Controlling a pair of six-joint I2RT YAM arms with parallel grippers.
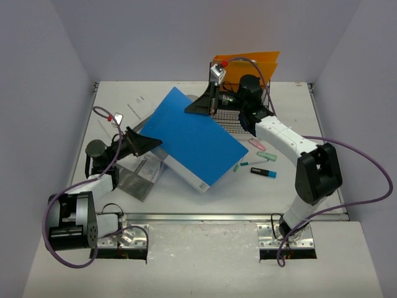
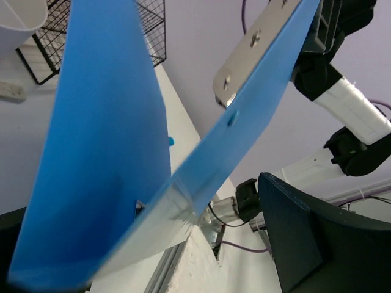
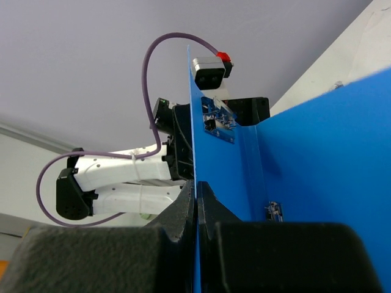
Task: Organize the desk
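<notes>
Both arms are out over the worktop [image 1: 310, 192] with a blue binder [image 1: 198, 139] between them. The right arm runs up from its base, bends at the elbow and stretches back and inward. The right hand [image 1: 195, 108] meets the binder's far edge, just beside a black wire basket [image 1: 242, 112]. In my right wrist view that hand [image 3: 197, 201] has its fingers pressed together on the thin edge of the blue cover [image 3: 317, 171]. The left arm stays low and folded. The left hand [image 1: 152, 143] is at the binder's left corner. From the left wrist, the cover [image 2: 104, 140] and its metal ring plate [image 2: 256, 52] fan across the lens. Both fingers show, one at each side of the view with a wide gap between, so that hand is spread.

The binder lies slantwise over the middle of the worktop. Lavender walls close off the left, back and right, and a silver rail [image 1: 205, 217] runs along the near edge. Bare white shows at the back left and the near right. Several pens [image 1: 263, 172] lie just off the binder's right corner, loose papers [image 1: 139, 108] sit behind the left hand, and a grey sheet [image 1: 136, 177] is under the binder's near left. An orange folder [image 1: 248, 62] stands behind the basket against the back wall.

Print on the papers and a mark on the binder's near corner are too small for me to read.
</notes>
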